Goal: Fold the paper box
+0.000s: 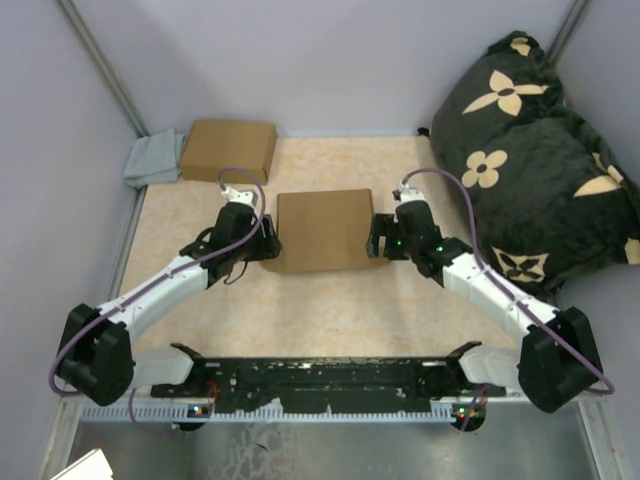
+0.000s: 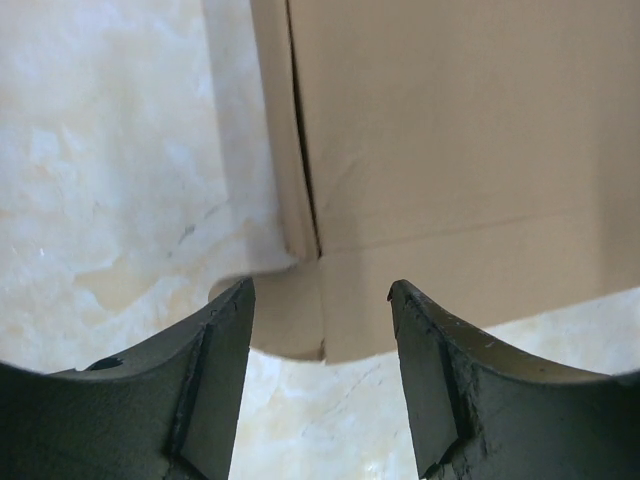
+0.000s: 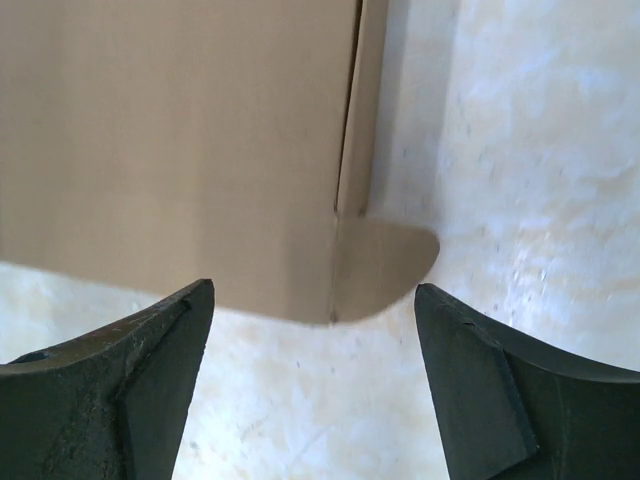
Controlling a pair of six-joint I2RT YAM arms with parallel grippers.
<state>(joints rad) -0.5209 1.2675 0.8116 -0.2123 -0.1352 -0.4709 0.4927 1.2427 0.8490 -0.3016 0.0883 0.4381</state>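
Paper box (image 1: 322, 228) centred on table (image 1: 330, 310), between left gripper (image 1: 268, 240) and right gripper (image 1: 378, 236); both jaws spread, gripping nothing, straddling near corners, likely poised to tuck side flaps.

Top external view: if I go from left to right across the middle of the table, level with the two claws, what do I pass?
Left gripper → paper box → right gripper → black flowered cushion at the far right.
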